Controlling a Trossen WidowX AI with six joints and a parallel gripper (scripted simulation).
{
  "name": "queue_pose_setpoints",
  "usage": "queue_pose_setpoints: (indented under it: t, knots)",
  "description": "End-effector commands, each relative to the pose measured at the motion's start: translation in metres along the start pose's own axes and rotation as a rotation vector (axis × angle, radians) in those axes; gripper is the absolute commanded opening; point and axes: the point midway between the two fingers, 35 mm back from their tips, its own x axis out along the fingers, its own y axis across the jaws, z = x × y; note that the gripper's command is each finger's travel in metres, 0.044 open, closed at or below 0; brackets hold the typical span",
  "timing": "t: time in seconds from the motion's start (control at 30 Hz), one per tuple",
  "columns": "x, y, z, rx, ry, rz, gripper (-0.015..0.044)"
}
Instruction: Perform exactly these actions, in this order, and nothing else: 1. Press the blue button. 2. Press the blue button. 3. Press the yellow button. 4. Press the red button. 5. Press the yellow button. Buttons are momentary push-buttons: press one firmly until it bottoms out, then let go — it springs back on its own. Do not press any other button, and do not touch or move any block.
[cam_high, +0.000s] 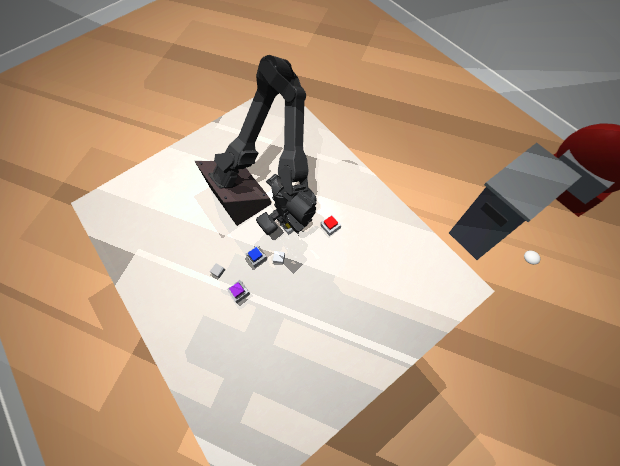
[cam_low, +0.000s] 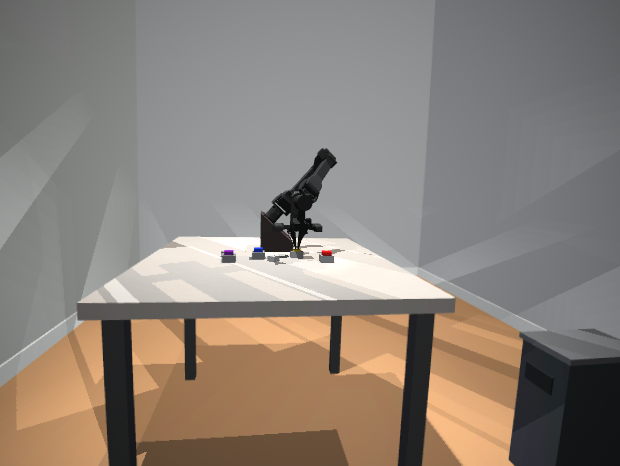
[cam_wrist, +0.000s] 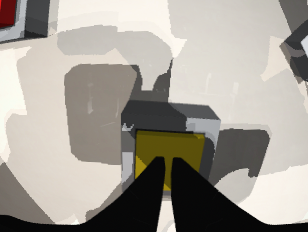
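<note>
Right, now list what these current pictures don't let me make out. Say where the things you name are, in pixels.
- Whether the yellow button (cam_high: 288, 226) (cam_low: 296, 251) (cam_wrist: 170, 145) is fully bottomed out: the gripper (cam_high: 295, 231) (cam_low: 296, 249) (cam_wrist: 167, 164) covers part of it in the top and wrist views, and it is too small in the exterior view.
- Most of the red button (cam_high: 330, 222) (cam_low: 326, 253) (cam_wrist: 7, 14) in the wrist view: cut off by the left edge.
- How many presses each button has had: no view shows a count.
</note>
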Motion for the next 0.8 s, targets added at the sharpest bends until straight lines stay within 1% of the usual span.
queue_pose_setpoints:
  t: [0.0, 0.17, 0.3, 0.47, 0.57, 0.63, 0.77]
  knots:
    - [0.001, 0.000, -0.001, 0.004, 0.002, -0.001, 0.0020]
    - [-0.002, 0.000, 0.000, 0.000, 0.000, 0.000, 0.0020]
    - [-0.032, 0.000, 0.000, 0.004, 0.002, -0.003, 0.0020]
    - [-0.041, -0.001, 0.001, 0.004, 0.002, -0.005, 0.0020]
    - [-0.077, -0.002, 0.002, 0.004, 0.003, -0.009, 0.0020]
    - [-0.094, -0.001, 0.000, 0.005, 0.003, -0.006, 0.0020]
    - [-0.096, 0.001, 0.002, 0.004, 0.003, -0.006, 0.0020]
